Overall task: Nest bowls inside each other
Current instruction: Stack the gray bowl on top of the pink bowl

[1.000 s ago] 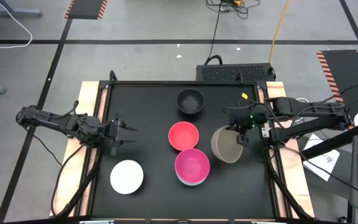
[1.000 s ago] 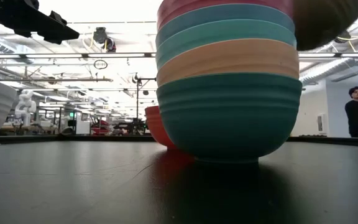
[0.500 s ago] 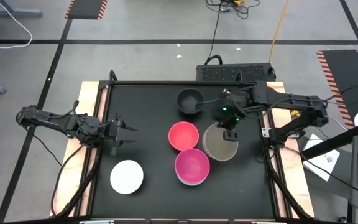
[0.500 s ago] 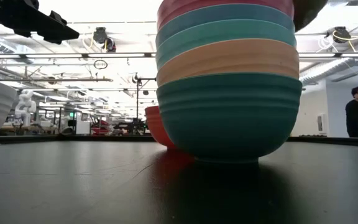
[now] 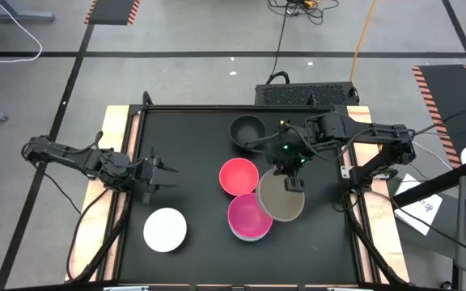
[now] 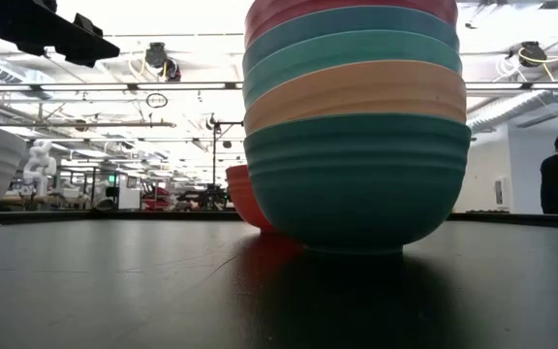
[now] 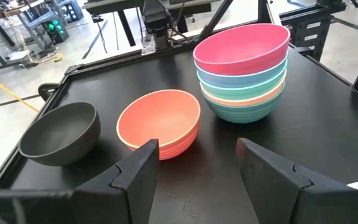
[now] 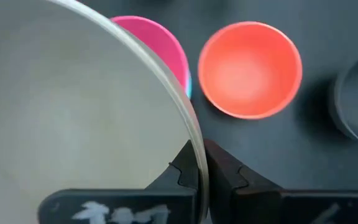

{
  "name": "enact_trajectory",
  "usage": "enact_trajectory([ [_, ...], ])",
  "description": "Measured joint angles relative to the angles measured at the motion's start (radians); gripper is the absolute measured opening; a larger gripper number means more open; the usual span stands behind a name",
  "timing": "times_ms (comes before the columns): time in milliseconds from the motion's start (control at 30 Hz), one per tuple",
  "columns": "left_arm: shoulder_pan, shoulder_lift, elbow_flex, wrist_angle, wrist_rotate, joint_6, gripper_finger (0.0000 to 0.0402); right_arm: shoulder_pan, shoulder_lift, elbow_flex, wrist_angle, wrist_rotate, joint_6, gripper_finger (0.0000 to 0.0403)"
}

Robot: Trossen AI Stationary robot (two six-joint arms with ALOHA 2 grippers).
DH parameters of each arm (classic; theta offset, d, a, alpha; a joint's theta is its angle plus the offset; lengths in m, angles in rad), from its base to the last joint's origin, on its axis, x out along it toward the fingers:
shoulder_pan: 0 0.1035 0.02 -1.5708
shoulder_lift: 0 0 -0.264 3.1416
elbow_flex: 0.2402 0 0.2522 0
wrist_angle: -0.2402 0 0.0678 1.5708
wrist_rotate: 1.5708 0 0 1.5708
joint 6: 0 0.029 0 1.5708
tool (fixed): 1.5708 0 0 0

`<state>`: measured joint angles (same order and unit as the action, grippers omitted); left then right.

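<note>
High view: magenta-topped bowl stack [image 5: 247, 218]

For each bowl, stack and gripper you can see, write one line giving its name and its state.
taupe bowl: held by its rim, lifted, overlapping the stack's edge from above.
stack of bowls: nested, magenta on top, upright on the table.
red bowl: upright, empty, alone.
black bowl: upright, empty.
white bowl: standing alone.
right gripper: shut on the taupe bowl's rim.
left gripper: open, empty.

A taupe round plastic bowl [image 5: 281, 196] hangs tilted, overlapping the magenta-topped stack of nested plastic bowls [image 5: 248, 217]. Red bowl [image 5: 239, 176] sits just beside the stack, black bowl [image 5: 247, 131] behind, white bowl [image 5: 165, 229] well apart.
</note>
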<state>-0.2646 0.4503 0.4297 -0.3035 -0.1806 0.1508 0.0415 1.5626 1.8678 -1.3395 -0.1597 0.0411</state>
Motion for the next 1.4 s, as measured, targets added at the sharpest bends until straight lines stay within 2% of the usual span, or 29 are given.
enact_trajectory([
  [367, 0.000, 0.000, 0.000, 0.001, -0.003, 0.001, 0.0218, 0.011, 0.160, 0.077, -0.014, -0.072, -0.024, 0.0000],
  [533, 0.000, 0.000, 0.000, 0.001, -0.003, 0.001, 0.0218, 0.006, 0.234, 0.159, -0.086, -0.085, -0.036, 0.0000],
  [833, 0.000, 0.000, 0.000, 0.002, -0.003, 0.001, 0.0218, 0.006, 0.348, 0.285, -0.109, -0.136, -0.060, 0.0000],
  [1033, 0.000, 0.000, 0.000, 0.002, -0.003, 0.001, 0.0218, 0.002, 0.388, 0.286, -0.106, -0.182, -0.072, 0.0000],
  [1300, 0.000, 0.000, 0.000, 0.002, -0.003, 0.001, 0.0218, 0.002, 0.404, 0.279, 0.029, -0.170, -0.092, 0.0000],
  [1400, 0.000, 0.000, 0.000, 0.002, -0.003, 0.001, 0.0218, 0.000, 0.410, 0.277, 0.030, -0.182, -0.101, 0.0000],
])
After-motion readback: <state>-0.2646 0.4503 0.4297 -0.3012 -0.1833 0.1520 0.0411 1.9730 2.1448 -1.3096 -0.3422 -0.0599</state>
